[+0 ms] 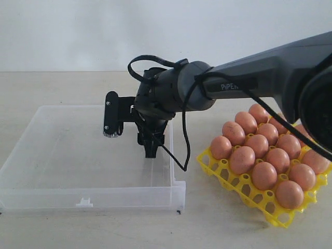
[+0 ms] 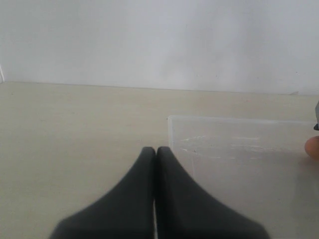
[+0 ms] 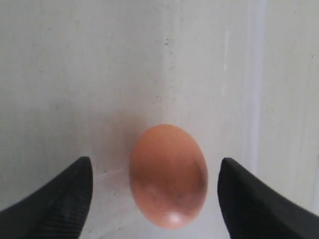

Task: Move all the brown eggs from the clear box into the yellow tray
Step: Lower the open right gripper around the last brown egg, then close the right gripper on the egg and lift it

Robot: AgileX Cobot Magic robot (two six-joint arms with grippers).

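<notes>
One brown egg (image 3: 168,175) lies on the floor of the clear box (image 1: 93,196). My right gripper (image 3: 155,162) is open and straddles it, with a gap between each fingertip and the shell. In the exterior view this gripper (image 1: 150,150) points down inside the box near its right wall and hides the egg. The yellow tray (image 1: 252,196) sits to the right of the box with several brown eggs (image 1: 264,174) in its cups. My left gripper (image 2: 155,149) is shut on nothing, high over the table beside a corner of the box (image 2: 239,149). An orange sliver of egg (image 2: 313,148) shows at that view's edge.
The right arm (image 1: 270,72) stretches from the upper right across the tray's far side. A black cable (image 1: 182,135) loops down from the wrist over the box's right wall. A pale wall stands behind the beige table (image 1: 218,223).
</notes>
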